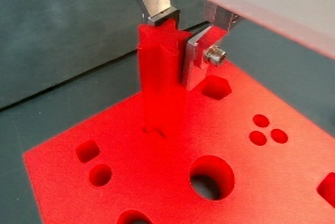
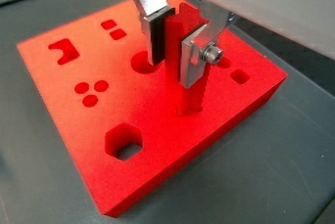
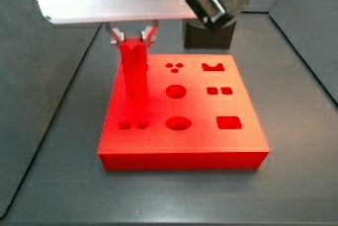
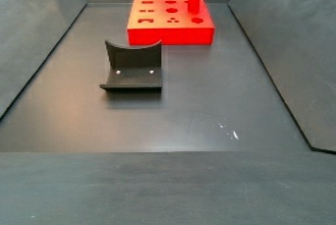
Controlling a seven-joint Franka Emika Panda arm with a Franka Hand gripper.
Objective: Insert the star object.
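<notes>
Silver fingers (image 2: 194,54) of the gripper (image 2: 175,34) clamp the top of the star object (image 2: 191,69), a slim red peg standing upright with its foot on the red block (image 2: 157,140), among the shaped holes in the top face. Across the dark floor (image 4: 197,150), the fixture (image 4: 132,69) stands well apart from the block.

Pincer (image 1: 181,34) above block: bare metal plates. Star object (image 1: 163,76), block (image 2: 157,140): smooth red, probably plastic. Worktop (image 4: 197,121): matt dark grey.
</notes>
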